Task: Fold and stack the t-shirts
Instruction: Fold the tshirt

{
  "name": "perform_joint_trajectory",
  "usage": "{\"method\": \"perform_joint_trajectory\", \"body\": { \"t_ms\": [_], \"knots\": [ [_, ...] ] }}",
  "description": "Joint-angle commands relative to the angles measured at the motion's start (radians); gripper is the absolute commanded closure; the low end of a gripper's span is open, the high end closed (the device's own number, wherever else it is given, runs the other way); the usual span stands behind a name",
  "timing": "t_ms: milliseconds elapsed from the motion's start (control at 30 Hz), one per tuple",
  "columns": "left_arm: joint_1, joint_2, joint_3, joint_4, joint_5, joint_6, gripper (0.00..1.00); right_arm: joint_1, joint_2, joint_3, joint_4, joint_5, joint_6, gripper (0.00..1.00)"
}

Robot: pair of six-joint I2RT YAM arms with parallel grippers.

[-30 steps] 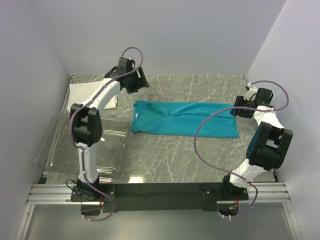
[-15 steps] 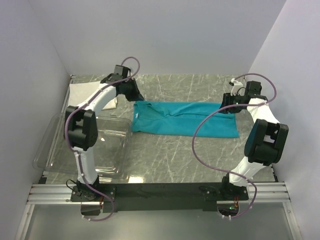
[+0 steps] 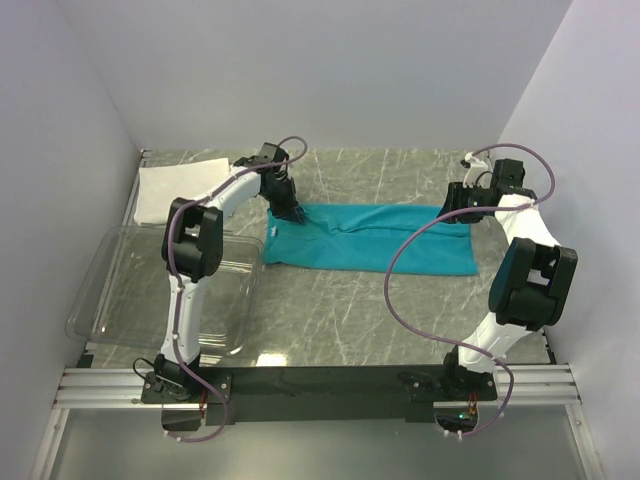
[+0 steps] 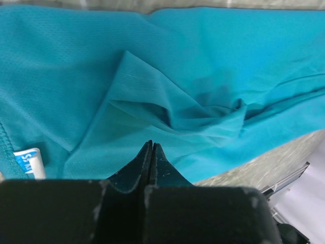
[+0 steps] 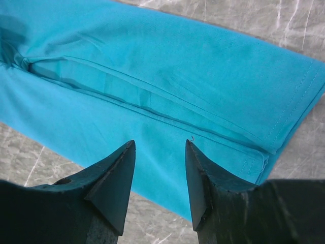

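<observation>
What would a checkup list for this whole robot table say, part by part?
Surface: grey marbled table, no spills seen.
Job's things: teal shirt lies flat in a long strip; white shirt sits folded at the far left corner, apart from it.
Clutter: clear bin at the near left.
Claws: left claw shut, tips at the teal shirt's collar end, pinch not certain; right claw open over its hem end.
Cables: a purple cable loops off each arm; the right one crosses the teal shirt in the top view.
Surroundings: plain walls on three sides; metal rail at the near edge.
</observation>
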Motion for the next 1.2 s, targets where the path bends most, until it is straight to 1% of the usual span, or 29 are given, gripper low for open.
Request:
{"method": "perform_joint_trajectory", "body": {
  "t_ms": [0, 33, 133, 233, 333, 400, 467, 533, 567, 667, 767, 967, 1167],
  "knots": [
    [-0.005, 0.017, 0.058, -0.018, -0.015, 0.018, 0.99, -0.002, 0.000, 0.012, 0.025, -0.019, 0.018, 0.49],
    [-0.005, 0.028, 0.069, -0.017, -0.014, 0.012, 0.99, -0.002, 0.000, 0.012, 0.025, -0.019, 0.021, 0.49],
    [-0.005, 0.077, 0.129, 0.002, -0.009, -0.022, 0.94, -0.002, -0.004, 0.013, 0.024, -0.024, 0.026, 0.50],
    [-0.005, 0.117, 0.199, 0.034, 0.014, -0.060, 0.93, -0.003, -0.015, 0.007, 0.025, -0.021, 0.026, 0.50],
    [-0.006, 0.145, 0.242, 0.063, 0.032, -0.097, 0.87, -0.009, -0.026, -0.007, 0.030, -0.020, 0.024, 0.50],
    [-0.006, 0.171, 0.255, 0.075, 0.048, -0.122, 0.82, -0.012, -0.032, -0.019, 0.031, -0.022, 0.024, 0.50],
    [-0.006, 0.182, 0.252, 0.112, 0.078, -0.151, 0.76, -0.015, -0.041, -0.028, 0.031, -0.024, 0.024, 0.50],
    [-0.006, 0.176, 0.229, 0.146, 0.097, -0.171, 0.74, -0.015, -0.046, -0.036, 0.031, -0.024, 0.021, 0.50],
    [-0.006, 0.159, 0.220, 0.178, 0.101, -0.180, 0.70, -0.017, -0.049, -0.041, 0.031, -0.021, 0.017, 0.50],
    [-0.005, 0.152, 0.230, 0.187, 0.098, -0.197, 0.65, -0.017, -0.055, -0.051, 0.031, -0.017, 0.014, 0.50],
    [0.000, 0.174, 0.255, 0.183, 0.124, -0.208, 0.63, -0.015, -0.056, -0.051, 0.031, -0.025, 0.018, 0.50],
    [0.015, 0.157, 0.216, 0.210, 0.149, -0.219, 0.59, -0.017, -0.053, -0.018, 0.012, -0.037, 0.020, 0.50],
    [0.043, 0.114, 0.152, 0.169, 0.095, -0.185, 0.58, -0.015, -0.046, 0.005, 0.001, -0.051, 0.024, 0.51]
  ]
}}
